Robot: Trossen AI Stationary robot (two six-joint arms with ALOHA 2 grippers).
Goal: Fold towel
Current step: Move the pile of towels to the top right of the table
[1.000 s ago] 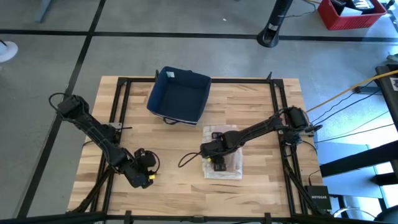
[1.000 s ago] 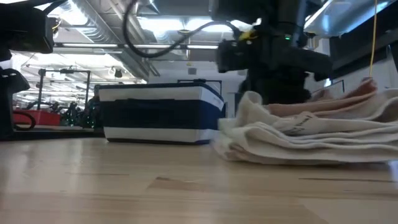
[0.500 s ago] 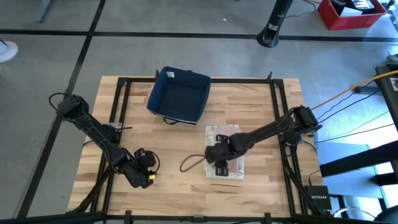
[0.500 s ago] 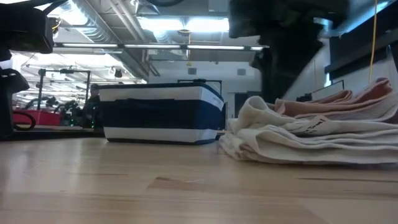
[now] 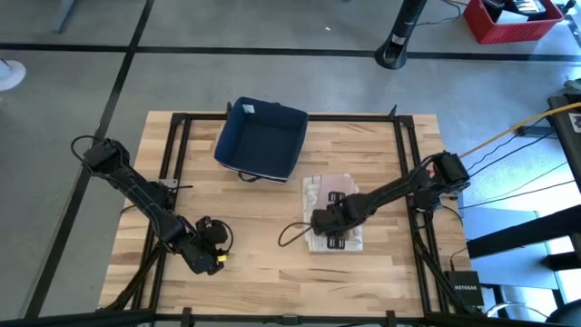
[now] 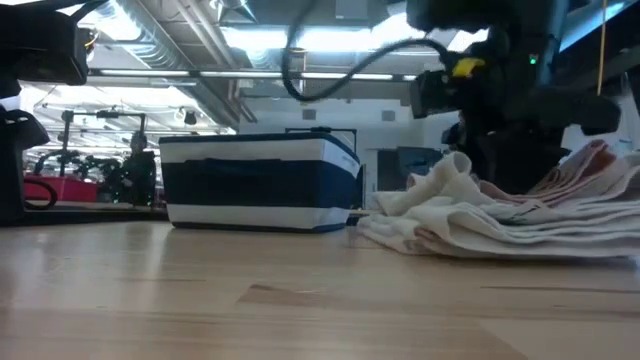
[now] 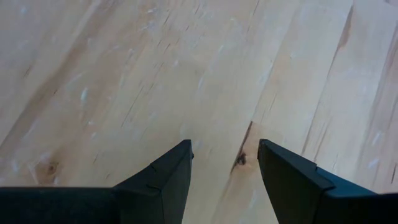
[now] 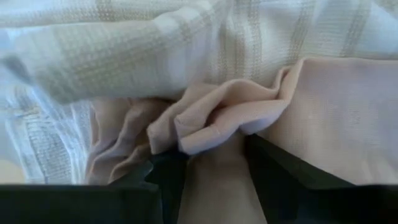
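Note:
The towel (image 5: pixel 334 193) is a folded bundle, white with pale stripes and a pink layer, lying on the wooden table right of centre. It also shows in the low view as a low rumpled pile (image 6: pixel 520 225). My right gripper (image 5: pixel 332 232) points down onto the bundle's near part, and its fingers are part open, with a bunch of pink cloth (image 8: pixel 217 127) between them. My left gripper (image 5: pixel 211 257) waits open above bare wood (image 7: pixel 224 155) at the table's near left. My right gripper comes at the towel from above, pointing down. A rumpled fold of the pink layer (image 8: pixel 214 134) sits between its two fingers (image 8: pixel 168 177), several layers pushed up together. The rest of the towel lies on the table, slack and wrinkled around the fingers.
A dark blue bin with a white rim (image 5: pixel 261 138) stands at the table's far middle, left of the towel in the low view (image 6: pixel 255 185). Black frame rails run along the table's left and right sides. Bare wood lies between the two grippers.
My right gripper has moved toward the table's right edge, staying on the towel. The whole bundle has slid that way with it. The towel's left edge is now bunched higher.

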